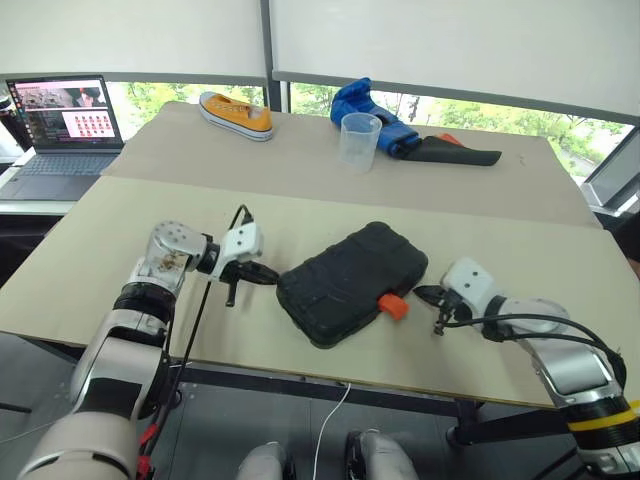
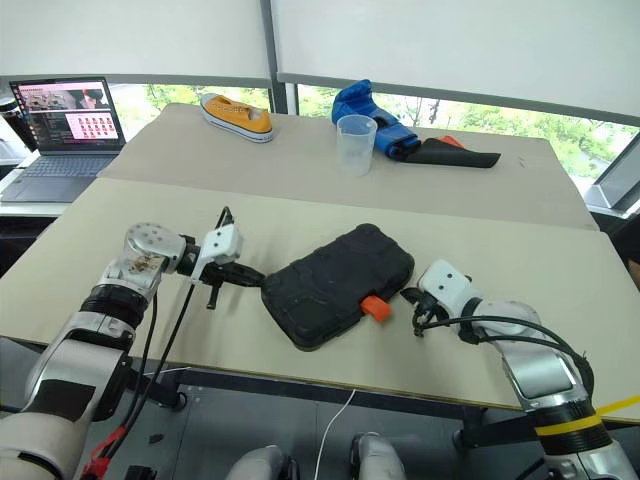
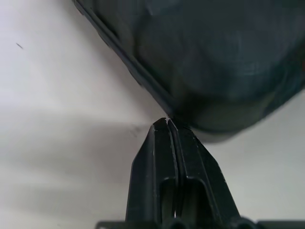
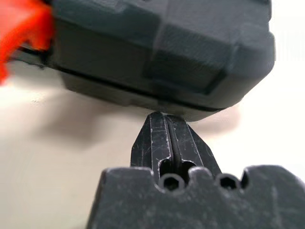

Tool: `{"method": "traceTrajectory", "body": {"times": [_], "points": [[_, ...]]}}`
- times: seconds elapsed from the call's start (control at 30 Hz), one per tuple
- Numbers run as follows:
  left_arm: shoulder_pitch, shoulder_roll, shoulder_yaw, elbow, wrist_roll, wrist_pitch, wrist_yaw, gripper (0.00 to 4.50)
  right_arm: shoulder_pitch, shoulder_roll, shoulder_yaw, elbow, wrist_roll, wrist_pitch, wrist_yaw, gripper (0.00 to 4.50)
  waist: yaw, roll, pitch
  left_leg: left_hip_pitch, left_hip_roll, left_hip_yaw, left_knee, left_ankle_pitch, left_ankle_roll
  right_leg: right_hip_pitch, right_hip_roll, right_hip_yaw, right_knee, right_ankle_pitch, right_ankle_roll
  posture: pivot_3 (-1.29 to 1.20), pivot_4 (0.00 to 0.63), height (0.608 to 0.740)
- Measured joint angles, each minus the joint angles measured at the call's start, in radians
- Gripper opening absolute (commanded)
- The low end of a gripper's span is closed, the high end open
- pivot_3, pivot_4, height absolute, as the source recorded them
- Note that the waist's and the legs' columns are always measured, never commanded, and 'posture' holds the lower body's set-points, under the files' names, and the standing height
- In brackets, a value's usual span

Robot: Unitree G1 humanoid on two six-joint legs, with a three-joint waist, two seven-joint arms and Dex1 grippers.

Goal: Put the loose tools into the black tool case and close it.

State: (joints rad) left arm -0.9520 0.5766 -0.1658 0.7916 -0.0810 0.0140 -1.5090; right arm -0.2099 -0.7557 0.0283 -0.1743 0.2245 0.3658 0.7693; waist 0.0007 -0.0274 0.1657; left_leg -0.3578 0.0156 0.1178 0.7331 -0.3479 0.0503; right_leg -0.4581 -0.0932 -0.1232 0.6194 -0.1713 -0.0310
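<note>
Case: black tool case (image 1: 352, 282) lies flat on table (image 1: 150, 215), lid down, orange latch (image 1: 393, 306) facing the near edge.
L tool: left gripper (image 1: 268, 273) clenched on nothing, tips at case's left end.
R tool: right gripper (image 1: 424, 294) clenched, empty, tips at right end beside latch.
Why: prob. bracketing case from both ends to steady/square it.
Loose tools: none seen on table, likely inside.

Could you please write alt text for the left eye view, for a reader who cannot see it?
A closed black tool case with an orange latch lies on a beige table, the shut left gripper and shut right gripper at its two ends. Behind stand a clear plastic cup, an orange shoe, a blue cloth and an open laptop.
</note>
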Motion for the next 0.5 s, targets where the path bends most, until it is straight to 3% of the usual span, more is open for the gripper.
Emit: {"method": "traceTrajectory", "body": {"times": [0.13, 0.23, 0.33, 0.5], "points": [[-0.03, 0.022, 0.042, -0.242, -0.132, 0.315, -0.058, 0.09, 0.085, -0.028, -0.096, -0.136, 0.12, 0.078, 0.061, 0.0, 0.004, 0.0, 0.0, -0.001, 0.0, -0.002, 0.002, 0.0, 0.0, 0.001, -0.001, 0.0, -0.001, 0.0, 0.001, 0.0, 0.15, 0.724], [-0.025, -0.012, 0.023, -0.393, -0.173, 0.413, -0.054, 0.09, 0.133, -0.041, -0.151, -0.221, 0.191, 0.129, 0.078, 0.0, 0.009, 0.001, -0.001, 0.001, -0.001, -0.003, 0.001, 0.0, 0.0, 0.003, -0.001, 0.001, -0.004, -0.001, 0.003, 0.0, 0.15, 0.724], [0.013, -0.083, -0.053, -0.433, -0.137, 0.373, -0.01, 0.09, 0.162, -0.045, -0.17, -0.28, 0.223, 0.161, 0.075, 0.0, 0.011, 0.002, -0.001, 0.004, -0.001, -0.002, 0.001, 0.0, 0.0, 0.004, -0.001, 0.002, -0.004, -0.002, 0.005, 0.0, 0.15, 0.724], [0.052, -0.17, -0.158, -0.341, -0.025, 0.173, 0.088, 0.09, 0.165, -0.022, -0.168, -0.313, 0.231, 0.19, 0.048, 0.0, 0.005, 0.002, -0.001, 0.006, 0.001, -0.001, 0.003, 0.001, -0.001, 0.004, 0.0, 0.006, -0.001, -0.003, 0.006, 0.0, 0.15, 0.724]]}}
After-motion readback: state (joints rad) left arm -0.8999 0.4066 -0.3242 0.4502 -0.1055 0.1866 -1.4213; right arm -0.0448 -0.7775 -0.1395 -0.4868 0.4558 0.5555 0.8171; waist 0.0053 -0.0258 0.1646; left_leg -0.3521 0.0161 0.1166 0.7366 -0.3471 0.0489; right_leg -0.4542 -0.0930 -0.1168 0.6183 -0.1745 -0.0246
